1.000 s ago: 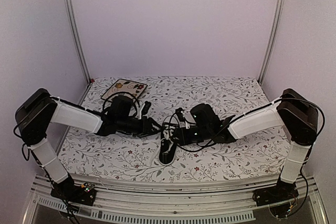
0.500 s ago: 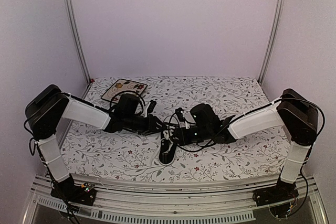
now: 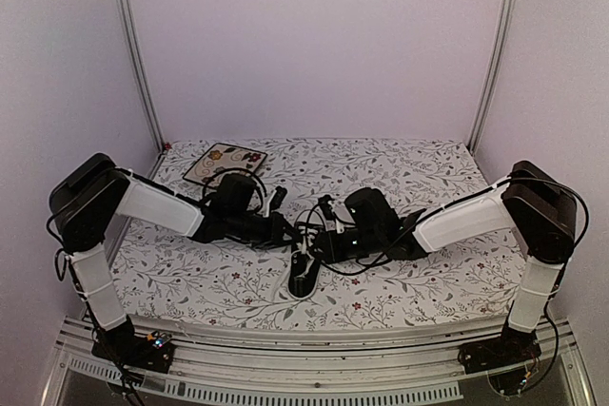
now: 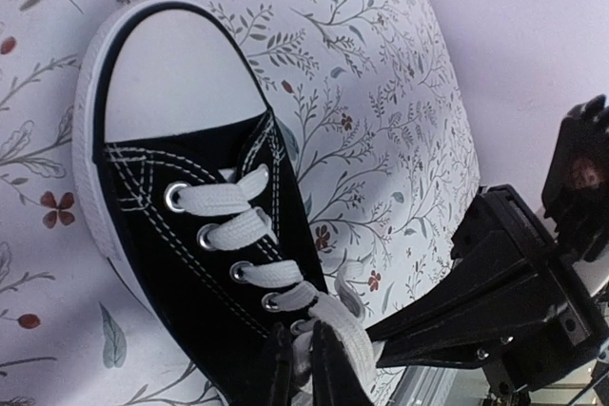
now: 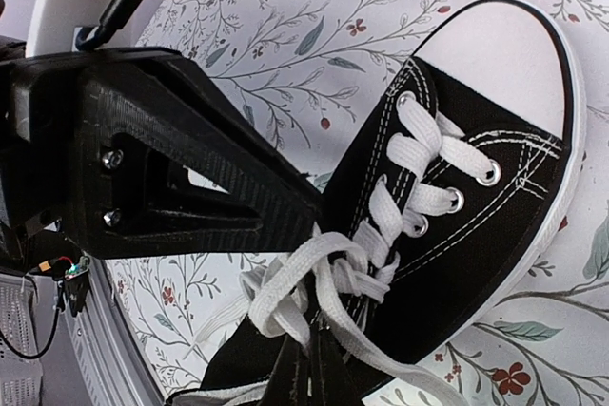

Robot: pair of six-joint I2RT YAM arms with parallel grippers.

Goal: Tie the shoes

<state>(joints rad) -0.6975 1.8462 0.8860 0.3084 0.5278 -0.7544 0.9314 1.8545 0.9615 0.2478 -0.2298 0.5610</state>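
Note:
The black sneaker [image 3: 304, 271] lies mid-table with its white toe cap toward the back. In the left wrist view the sneaker [image 4: 181, 244] fills the left side, and my left gripper [image 4: 303, 370] is shut on a white lace [image 4: 354, 338] near the top eyelets. In the right wrist view the sneaker [image 5: 457, 225] lies to the right, and my right gripper [image 5: 320, 376] is shut on a looped white lace [image 5: 303, 282] over the tongue. In the top view the left gripper [image 3: 286, 232] and right gripper [image 3: 317, 242] meet over the sneaker's opening, almost touching.
A square floral plate [image 3: 225, 163] lies at the back left. The floral tablecloth [image 3: 409, 173] covers the table. Metal posts stand at the back corners. The left gripper's black body [image 5: 171, 168] crowds the right wrist view.
My left arm has moved slightly, closing its gripper on the sneaker's laces. The right arm and sneaker have barely moved.

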